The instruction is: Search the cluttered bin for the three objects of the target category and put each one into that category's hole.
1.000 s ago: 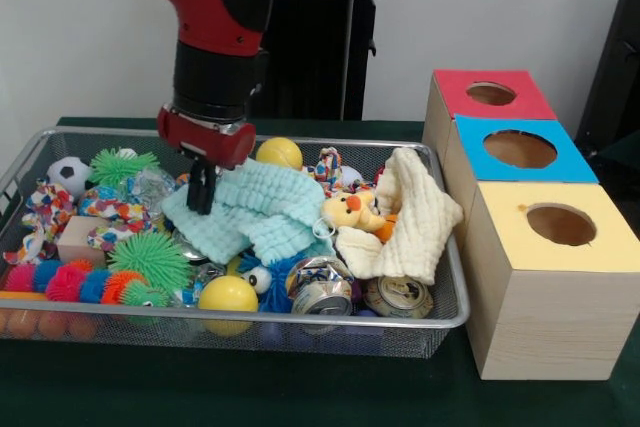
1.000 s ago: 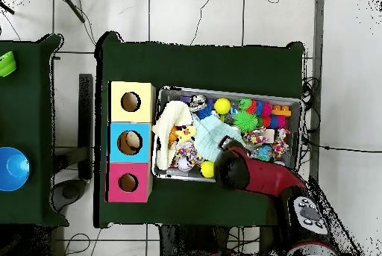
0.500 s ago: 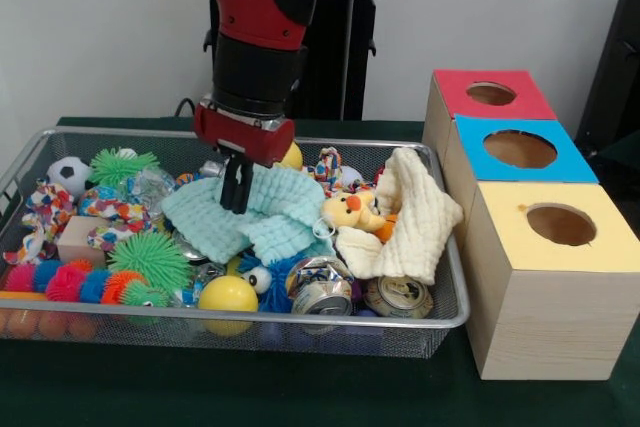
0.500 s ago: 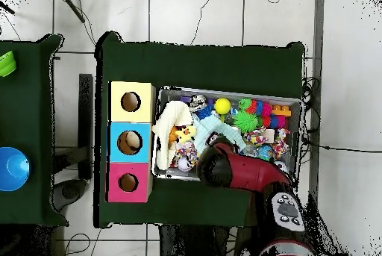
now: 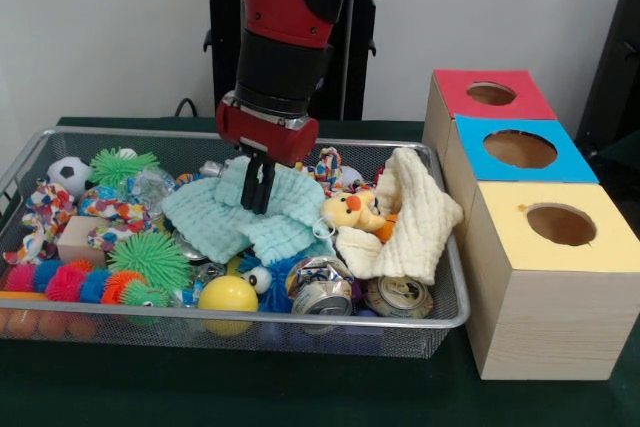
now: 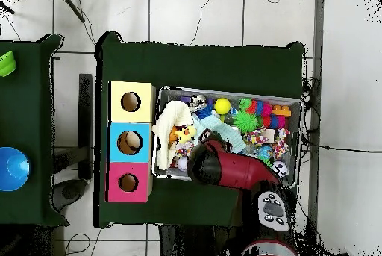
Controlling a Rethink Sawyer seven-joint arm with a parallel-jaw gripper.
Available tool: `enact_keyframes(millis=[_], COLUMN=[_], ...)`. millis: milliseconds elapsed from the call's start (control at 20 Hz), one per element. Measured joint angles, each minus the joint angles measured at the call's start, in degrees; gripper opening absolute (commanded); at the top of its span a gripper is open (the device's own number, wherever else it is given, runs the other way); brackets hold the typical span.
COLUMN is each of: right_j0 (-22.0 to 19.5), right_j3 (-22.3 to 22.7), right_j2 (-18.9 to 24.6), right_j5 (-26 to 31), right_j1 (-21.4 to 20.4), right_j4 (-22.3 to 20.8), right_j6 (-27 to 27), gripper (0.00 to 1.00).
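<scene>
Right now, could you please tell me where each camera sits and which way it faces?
Front view: across the table at a low angle, facing the wire bin and the three boxes; the red arm comes down from above, its end effector on the mint cloth.
Overhead view: above, looking straight down on the green table; the arm reaches in from the bottom edge, hiding its end effector.
Shared: bin, boxes, cream cloth, arm.
</scene>
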Motion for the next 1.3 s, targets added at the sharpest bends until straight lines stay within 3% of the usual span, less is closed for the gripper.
enact_keyframes(millis=[500, 550, 1300], right_j0=[4.9, 5.7, 9.6], right_j3=[0.0, 0.0, 0.0], right_j2=[-1.9, -1.9, -2.5], right_j5=[0.0, 0.0, 0.4], right_j1=[0.0, 0.0, 0.0], right_j4=[4.8, 6.1, 14.0], right_j6=[0.0, 0.0, 0.0], gripper=[0.0, 1.0, 1.0])
